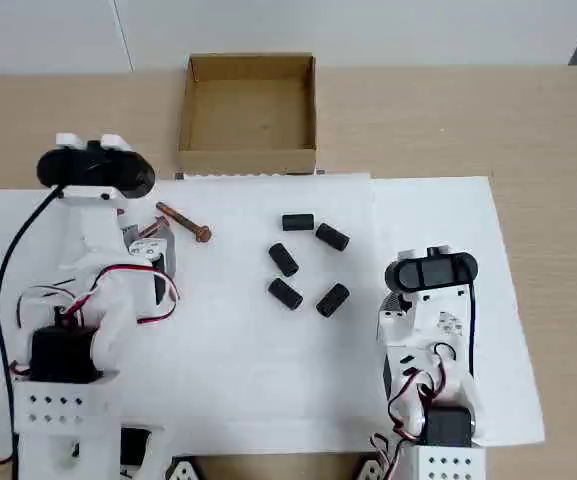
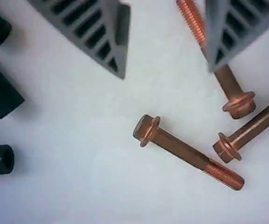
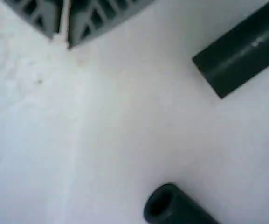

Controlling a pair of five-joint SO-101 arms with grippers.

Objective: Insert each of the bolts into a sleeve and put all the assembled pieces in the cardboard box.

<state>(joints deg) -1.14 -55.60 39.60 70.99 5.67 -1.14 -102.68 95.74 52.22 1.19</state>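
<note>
Three copper bolts lie on white paper under my left gripper (image 2: 167, 70), which is open. One bolt (image 2: 188, 151) lies free below the fingertips, another bolt (image 2: 218, 70) runs partly under one grey finger (image 2: 237, 28), and a third bolt (image 2: 248, 130) lies beside it. From above, the left gripper (image 1: 153, 245) sits by a bolt (image 1: 183, 222). Several black sleeves (image 1: 297, 222) are scattered mid-table. My right gripper (image 3: 62, 39) is shut on nothing, with two sleeves (image 3: 241, 49) (image 3: 176, 205) lying apart from it. The cardboard box (image 1: 248, 160) stands empty at the back.
A white paper sheet (image 1: 228, 370) covers the wooden table between the arms. Three black sleeves (image 2: 1, 93) lie at the edge of the left wrist view, away from the bolts. Both arm bases stand at the front edge.
</note>
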